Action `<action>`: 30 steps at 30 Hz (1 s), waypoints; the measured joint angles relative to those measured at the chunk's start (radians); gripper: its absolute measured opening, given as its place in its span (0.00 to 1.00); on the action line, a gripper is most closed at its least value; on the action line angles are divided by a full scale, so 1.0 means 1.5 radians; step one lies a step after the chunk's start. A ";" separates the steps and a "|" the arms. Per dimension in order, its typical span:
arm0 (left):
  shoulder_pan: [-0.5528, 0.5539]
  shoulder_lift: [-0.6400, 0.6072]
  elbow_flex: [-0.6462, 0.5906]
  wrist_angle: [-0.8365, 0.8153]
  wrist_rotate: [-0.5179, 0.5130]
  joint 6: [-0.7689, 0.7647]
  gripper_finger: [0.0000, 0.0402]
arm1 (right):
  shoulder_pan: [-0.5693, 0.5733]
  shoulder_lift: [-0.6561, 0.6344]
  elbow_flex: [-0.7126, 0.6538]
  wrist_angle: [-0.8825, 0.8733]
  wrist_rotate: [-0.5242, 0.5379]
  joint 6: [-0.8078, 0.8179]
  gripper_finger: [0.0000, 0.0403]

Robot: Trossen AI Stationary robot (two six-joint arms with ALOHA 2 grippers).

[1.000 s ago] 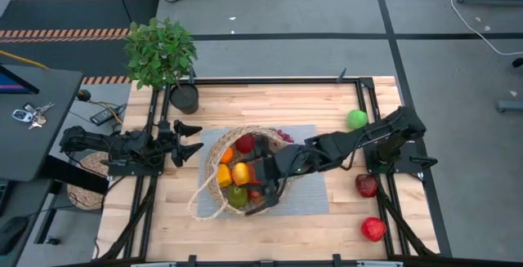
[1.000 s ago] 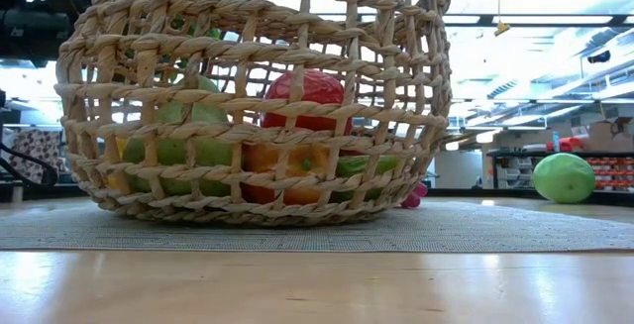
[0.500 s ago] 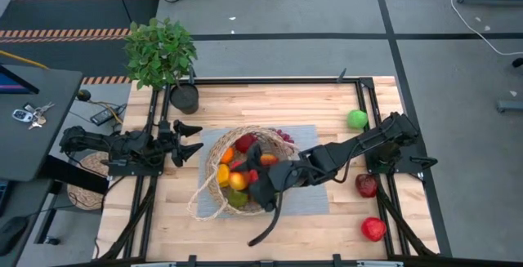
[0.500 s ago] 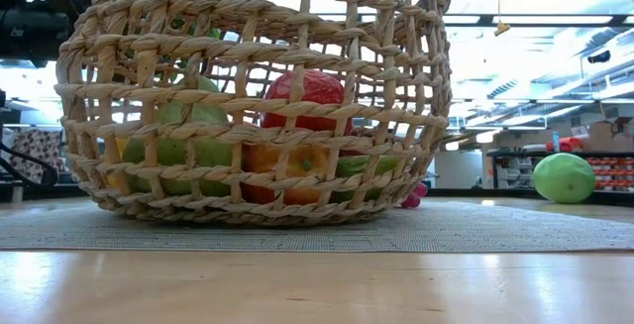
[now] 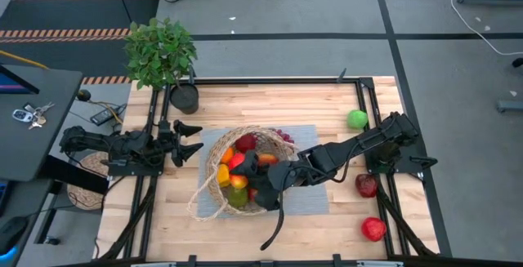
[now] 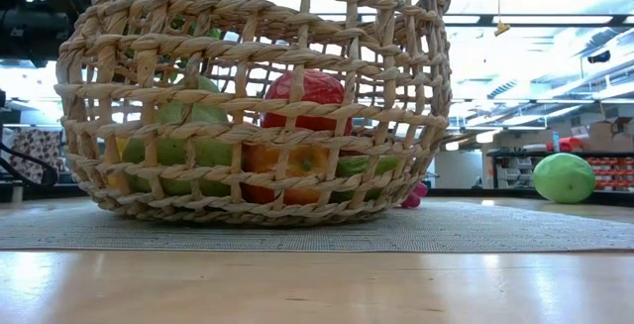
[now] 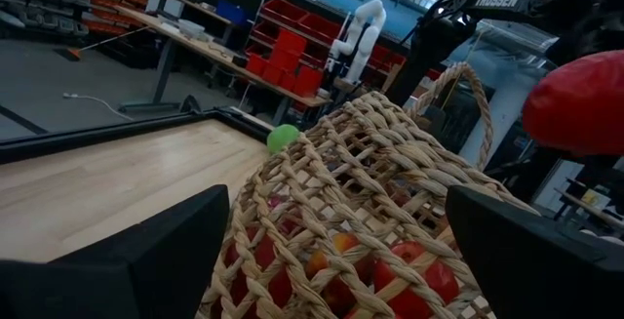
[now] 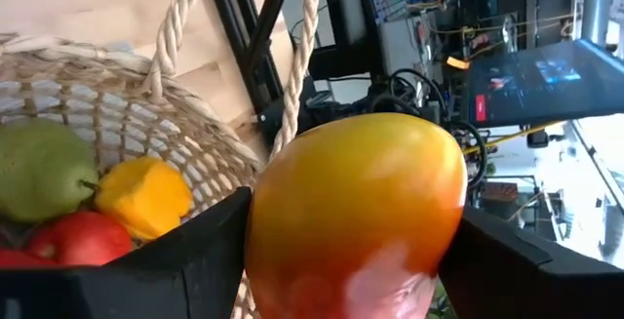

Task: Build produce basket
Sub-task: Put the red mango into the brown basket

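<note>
The wicker basket (image 5: 214, 187) stands on a grey mat (image 5: 315, 189) at mid-table. It holds produce: a red apple (image 5: 245, 143), a yellow piece (image 5: 222, 174), a green pear (image 5: 237, 197) and others. My right gripper (image 5: 248, 171) reaches over the basket from the right, shut on an orange-and-red fruit (image 8: 356, 217). That fruit shows red (image 7: 583, 99) in the left wrist view. My left gripper (image 5: 197, 138) waits open just left of the basket. My right gripper pinches the orange-and-red fruit between its two fingers, one on each of two opposite sides (image 8: 261, 236). The fingers come slanting down from the table's right. The fruit is lifted clear, above the basket's rim and the produce inside.
A green apple (image 5: 357, 119) and two red apples (image 5: 367, 185) (image 5: 373, 229) lie on the wood at the right. Purple grapes (image 5: 283, 136) lie at the basket's far side. A potted plant (image 5: 162, 51) stands at the far left corner. The basket's handle (image 5: 196, 210) droops toward the near left.
My right gripper has rolled about its own axis over the basket, turning the held fruit with it, and has otherwise barely moved. Its cable has swung out toward the near edge. The basket has kept still.
</note>
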 joint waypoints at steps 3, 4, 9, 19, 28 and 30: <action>0.000 0.000 0.000 0.000 0.000 0.000 0.97 | 0.001 0.000 0.000 0.000 0.001 -0.015 0.72; 0.000 0.000 0.000 0.000 0.000 0.000 0.97 | 0.001 0.000 0.000 0.000 0.001 -0.016 0.72; 0.000 0.000 0.000 0.000 0.000 0.000 0.97 | 0.000 0.000 0.000 0.000 0.001 -0.016 0.72; 0.000 0.000 0.000 0.000 0.000 0.000 0.97 | -0.022 0.000 0.000 -0.001 -0.037 0.220 0.72; 0.000 0.000 0.000 0.000 0.000 0.000 0.97 | -0.055 0.000 0.000 -0.016 -0.038 0.648 0.72; 0.000 0.000 0.000 0.000 0.000 0.000 0.97 | -0.059 0.000 0.000 -0.016 -0.038 0.734 0.72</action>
